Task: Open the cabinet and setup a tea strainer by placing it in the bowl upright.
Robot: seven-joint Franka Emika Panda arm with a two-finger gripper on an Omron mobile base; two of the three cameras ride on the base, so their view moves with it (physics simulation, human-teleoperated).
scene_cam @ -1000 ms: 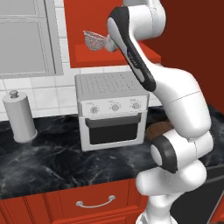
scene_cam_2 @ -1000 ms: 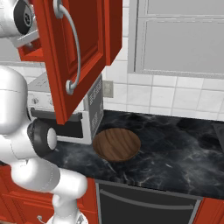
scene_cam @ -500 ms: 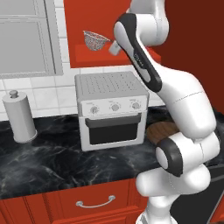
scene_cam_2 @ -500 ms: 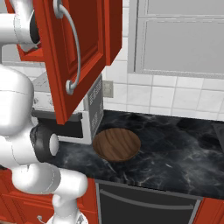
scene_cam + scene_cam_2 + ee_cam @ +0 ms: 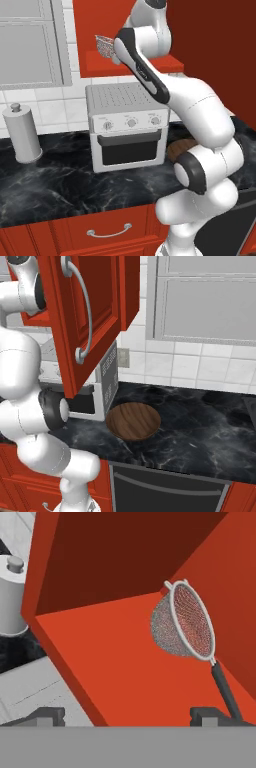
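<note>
The cabinet (image 5: 95, 311) door stands swung open, so the opening step is complete. The step in hand is the approach to the tea strainer (image 5: 182, 622), which lies on the red cabinet shelf (image 5: 125, 662), tipped on its side with the mesh bowl facing sideways and its dark handle (image 5: 225, 692) running toward the camera. In the left base view the strainer (image 5: 105, 46) sits at the left back of the shelf, above the toaster oven (image 5: 129, 125), with the arm raised just to its right.

The gripper (image 5: 127, 716) is spread wide and holds nothing; the strainer handle ends close to the right fingertip (image 5: 212, 716), and contact cannot be confirmed.

Next move, as a judgement: shift the hand right to centre the jaws on the handle or rim, advance, then close. After that, withdraw clear of the shelf edge and the open door, carry the strainer down to the bowl (image 5: 133, 421) and set it with the rim upward. The thin handle may slip or rotate in the grip.

Count:
- cabinet, open: one
- tea strainer: one
- bowl: one, dark wood, on the black counter (image 5: 200, 426) just right of the toaster oven
- toaster oven: one
- grey canister (image 5: 22, 132): one, on the counter left of the oven
</note>
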